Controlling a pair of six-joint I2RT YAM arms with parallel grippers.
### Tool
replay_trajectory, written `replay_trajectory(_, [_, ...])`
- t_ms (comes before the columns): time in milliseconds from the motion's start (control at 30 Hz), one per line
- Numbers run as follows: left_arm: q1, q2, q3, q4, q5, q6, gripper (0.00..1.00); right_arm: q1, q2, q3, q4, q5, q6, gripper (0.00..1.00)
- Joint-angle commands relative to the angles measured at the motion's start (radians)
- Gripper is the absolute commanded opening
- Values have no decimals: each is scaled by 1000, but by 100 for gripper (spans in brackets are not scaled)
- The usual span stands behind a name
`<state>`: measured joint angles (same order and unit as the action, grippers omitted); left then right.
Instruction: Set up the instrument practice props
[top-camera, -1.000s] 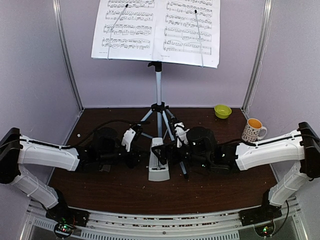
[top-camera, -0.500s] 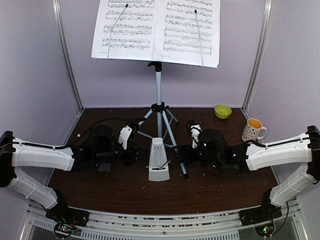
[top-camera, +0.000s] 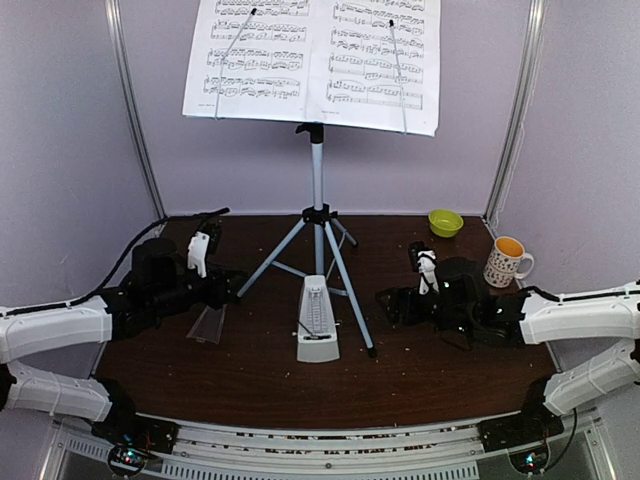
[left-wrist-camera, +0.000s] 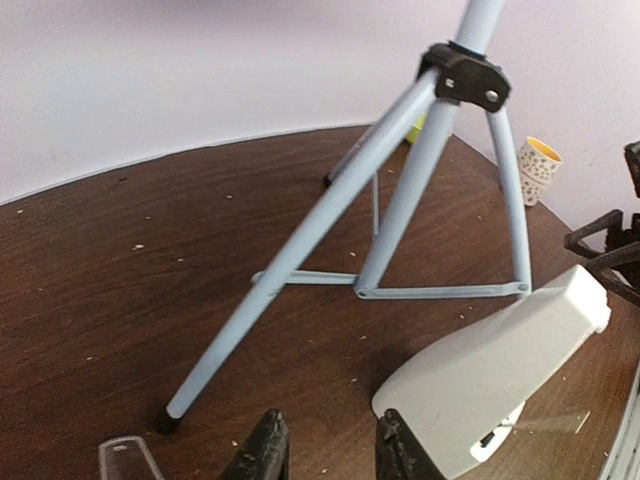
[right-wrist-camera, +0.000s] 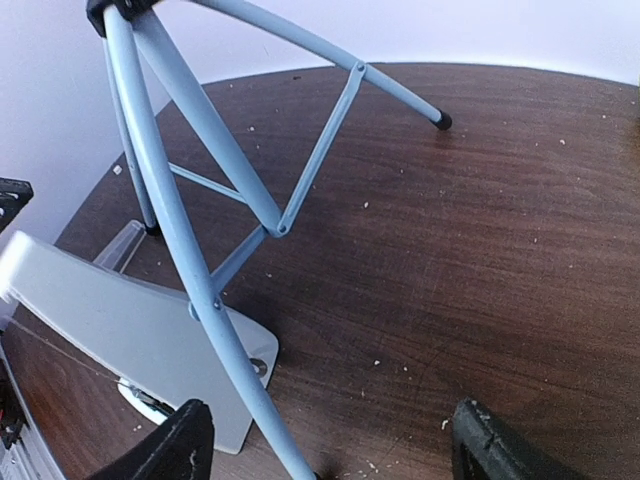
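Observation:
The silver tripod music stand (top-camera: 317, 180) stands at the back middle, its desk carrying two sheet-music pages (top-camera: 255, 55) (top-camera: 375, 60). The white pyramid metronome (top-camera: 317, 325) stands upright between the front tripod legs, uncovered. Its clear cover (top-camera: 207, 325) lies flat on the table to the left. My left gripper (top-camera: 235, 284) hovers left of the metronome (left-wrist-camera: 490, 370), open by a narrow gap, nothing between its fingertips (left-wrist-camera: 268, 445). My right gripper (top-camera: 386, 300) is to the metronome's right, wide open and empty, with a tripod leg (right-wrist-camera: 170, 190) and the metronome (right-wrist-camera: 110, 320) ahead of it.
A yellow-green bowl (top-camera: 445, 222) sits at the back right. A white mug with an orange inside (top-camera: 507, 260) stands just behind my right arm. Tripod legs spread over the middle of the brown table (top-camera: 430, 370). Metal corner posts rise at both back corners.
Both arms have pulled back sideways from the metronome, left arm leftward and right arm rightward. The metronome stays upright where it was.

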<state>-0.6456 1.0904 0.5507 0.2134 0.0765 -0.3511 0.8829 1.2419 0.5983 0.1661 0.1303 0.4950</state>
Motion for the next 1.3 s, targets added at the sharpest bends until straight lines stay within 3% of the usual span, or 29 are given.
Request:
replay_trajectory(0, [87, -81, -13, -80, -35, -39, 32, -44, -85, -18, 36, -84, -13, 86])
replay_trajectory(267, [212, -202, 20, -210, -63, -28, 34, -184, -224, 8, -37, -178, -60, 94])
replay_trajectory(567, [224, -200, 228, -406, -121, 87, 38, -371, -341, 160, -202, -274, -194, 100])
replay_trajectory(667, [224, -180, 289, -455, -132, 91, 49, -421, -363, 195, -238, -310, -211, 100])
replay_trajectory(800, [224, -187, 324, -489, -158, 73, 75, -467, -393, 205, -265, -335, -217, 100])
replay_trajectory(867, [225, -199, 328, -503, -178, 66, 95, -478, -410, 198, -274, -339, -209, 100])
replay_trajectory(1267, [224, -304, 225, -588, -291, -36, 98, -489, -528, 43, -259, -330, -122, 100])
